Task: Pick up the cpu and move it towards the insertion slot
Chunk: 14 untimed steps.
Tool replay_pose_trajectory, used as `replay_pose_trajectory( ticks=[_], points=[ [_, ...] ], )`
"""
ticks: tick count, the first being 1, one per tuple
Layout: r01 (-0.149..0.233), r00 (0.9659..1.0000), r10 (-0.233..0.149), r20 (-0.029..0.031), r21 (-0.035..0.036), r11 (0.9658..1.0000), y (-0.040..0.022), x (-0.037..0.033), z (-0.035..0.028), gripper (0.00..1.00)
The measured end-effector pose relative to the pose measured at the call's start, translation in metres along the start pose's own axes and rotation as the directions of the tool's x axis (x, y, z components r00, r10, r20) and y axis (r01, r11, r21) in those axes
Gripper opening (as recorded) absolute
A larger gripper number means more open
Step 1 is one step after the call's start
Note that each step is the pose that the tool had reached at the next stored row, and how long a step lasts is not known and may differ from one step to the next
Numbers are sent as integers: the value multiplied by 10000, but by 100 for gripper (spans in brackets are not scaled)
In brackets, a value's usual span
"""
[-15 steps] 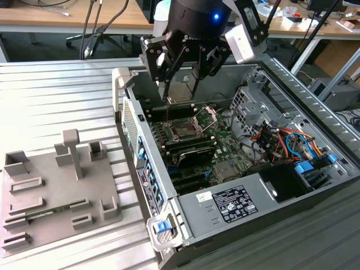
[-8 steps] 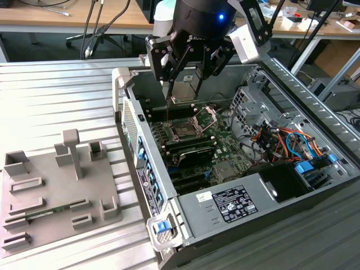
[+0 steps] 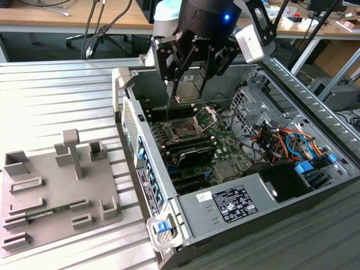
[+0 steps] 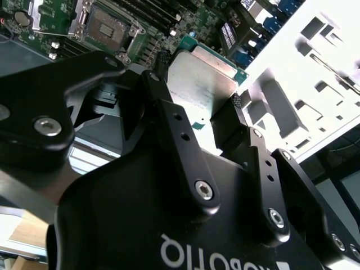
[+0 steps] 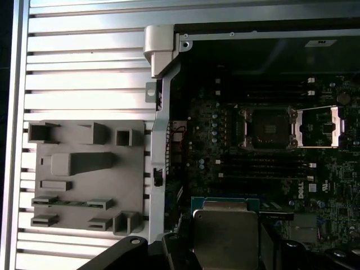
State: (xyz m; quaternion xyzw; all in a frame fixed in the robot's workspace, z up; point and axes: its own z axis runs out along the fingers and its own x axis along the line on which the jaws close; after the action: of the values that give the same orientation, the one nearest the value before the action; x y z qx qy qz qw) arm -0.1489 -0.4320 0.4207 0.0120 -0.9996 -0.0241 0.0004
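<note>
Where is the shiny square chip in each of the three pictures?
Exterior view: the cpu hangs in the pincer, above the open computer case.
Second wrist view: the cpu sits between the pincer's two black fingers.
First wrist view: the cpu is held near the motherboard's edge.
Shared landmark: the insertion slot, its silver retaining plate flipped open.

one cpu (image 5: 225,236), one insertion slot (image 5: 269,128), one grey tray (image 3: 50,191), one tool (image 3: 188,84).
</note>
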Motion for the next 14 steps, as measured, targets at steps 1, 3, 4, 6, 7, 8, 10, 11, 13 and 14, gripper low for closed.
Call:
replay_pose_trajectory(
  ticks=[1, 3, 4, 6, 7, 8, 10, 11, 13, 14],
  points=[
    [0, 10000, 0, 0, 0, 10000, 0, -12, 0, 55],
    [0, 10000, 0, 0, 0, 10000, -2, -68, 0, 55],
    [0, 10000, 0, 0, 0, 10000, -3, -111, 0, 55],
    [0, 10000, 0, 0, 0, 10000, -4, -147, 0, 55],
    [0, 10000, 0, 0, 0, 10000, -4, -157, 0, 55],
    [0, 10000, 0, 1, -1, 10000, -4, -166, 0, 55],
    [0, 10000, 0, 0, 0, 10000, -4, -180, 0, 55],
    [0, 10000, 0, 0, 0, 10000, -5, -191, 0, 55],
    [0, 10000, 0, 0, 0, 10000, -5, -213, 0, 55],
    [-1, 10000, 1, 0, 0, 10000, -6, -227, 0, 55]
  ],
)
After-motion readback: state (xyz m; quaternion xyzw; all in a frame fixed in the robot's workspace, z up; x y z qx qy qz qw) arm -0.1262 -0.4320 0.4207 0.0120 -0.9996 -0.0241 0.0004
